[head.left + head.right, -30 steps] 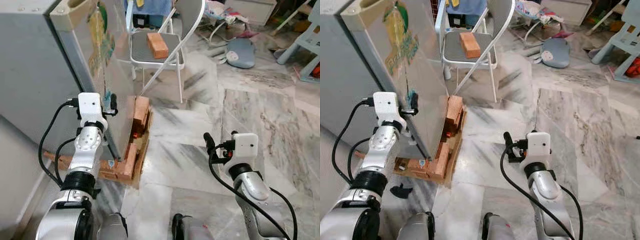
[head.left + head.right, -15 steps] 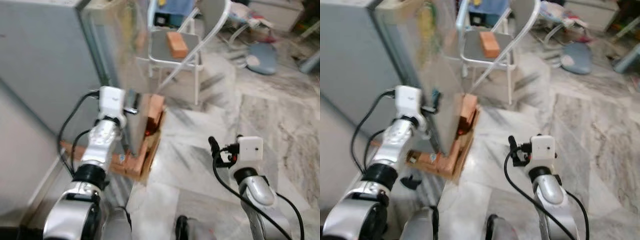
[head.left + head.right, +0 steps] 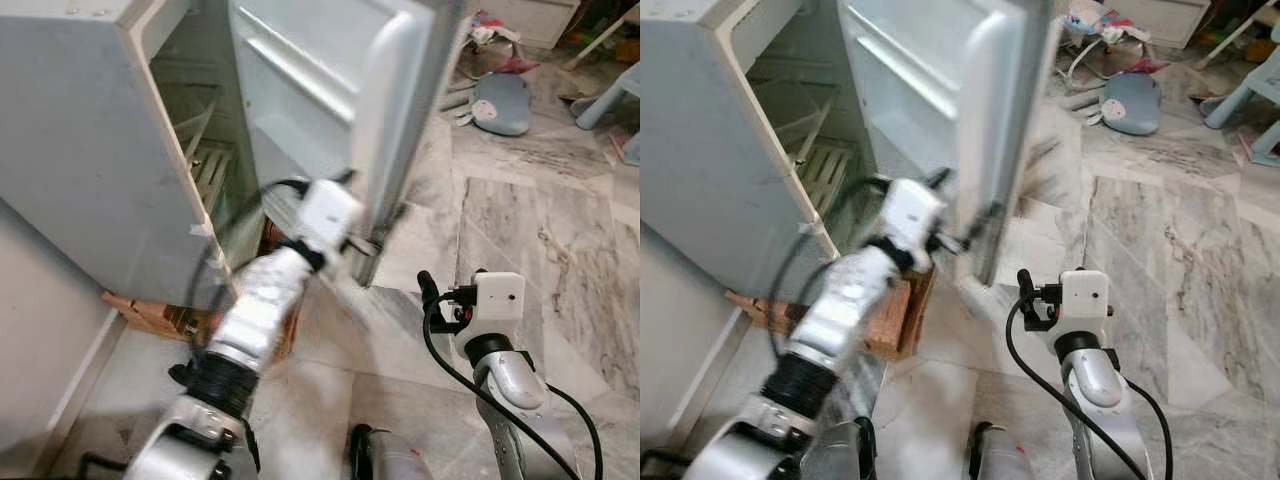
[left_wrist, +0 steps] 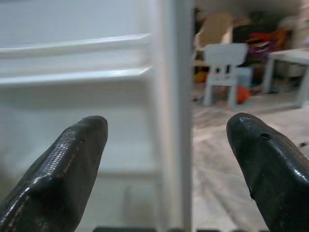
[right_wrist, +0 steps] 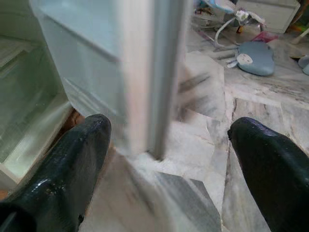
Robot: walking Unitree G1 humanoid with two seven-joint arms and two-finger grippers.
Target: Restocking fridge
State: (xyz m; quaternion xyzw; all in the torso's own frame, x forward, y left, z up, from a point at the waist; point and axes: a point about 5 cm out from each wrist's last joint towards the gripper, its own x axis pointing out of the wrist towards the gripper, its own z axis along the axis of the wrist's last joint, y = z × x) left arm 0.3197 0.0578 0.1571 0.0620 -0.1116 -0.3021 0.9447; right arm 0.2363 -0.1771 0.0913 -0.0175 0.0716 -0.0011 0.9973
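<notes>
The left gripper (image 4: 164, 159) is spread wide, its two black fingers (image 4: 63, 164) apart on either side of the free edge of the fridge door (image 3: 390, 120). From the left wrist view the door edge stands upright between the fingertips, with the white inner liner and its shelf rails on one side and the room on the other. In the head views the left arm reaches up and across to the lower part of that edge; the arm is blurred there, so I cannot tell whether a finger actually touches the door.

The right gripper (image 5: 166, 159) is also released, fingers well apart and grasping nothing. It hangs low over the marble floor (image 3: 520, 200), near the door's bottom corner and pointed toward it; in its wrist view the door's lower edge stands between the two fingertips but farther off.

The door is swung out, showing its pale inside face. Behind it the fridge (image 3: 90, 160) stands open, with a wire shelf (image 3: 205, 170) low in the cabinet; what can be seen of the interior holds no goods. The fridge rests on bricks (image 3: 890, 310) under its front corner.

Farther back on the floor lie a grey-blue pad (image 3: 497, 103) and some scattered things, and a pale blue child's chair (image 3: 1260, 110) stands at the room's right edge.
</notes>
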